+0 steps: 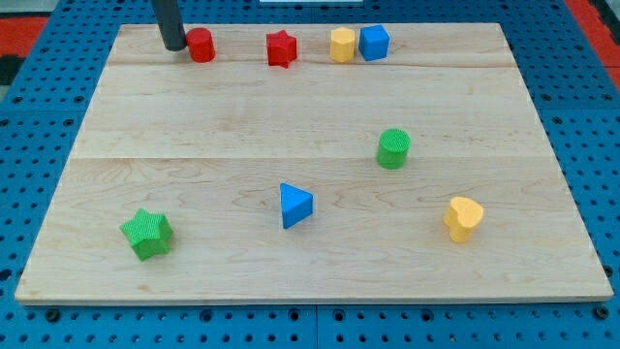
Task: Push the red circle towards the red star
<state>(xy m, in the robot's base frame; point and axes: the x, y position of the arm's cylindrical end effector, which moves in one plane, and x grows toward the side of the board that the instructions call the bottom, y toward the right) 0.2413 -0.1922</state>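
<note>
My tip (174, 46) touches the red circle (201, 46), red star (281, 48) nearby; no claw shows

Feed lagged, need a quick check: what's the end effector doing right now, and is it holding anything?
My tip: a plain rod, nothing to open or close, holding nothing; it sits right beside the red circle on the view's left, opposite the red star.

A pale wooden board (320, 107) made of joined planks, with light grain, lies flat and fills most of the view. Under it is a blue perforated metal base plate (581, 116) with regular rows of small dark holes. At both top corners a red surface (29, 24) shows. The light is even and soft.
</note>
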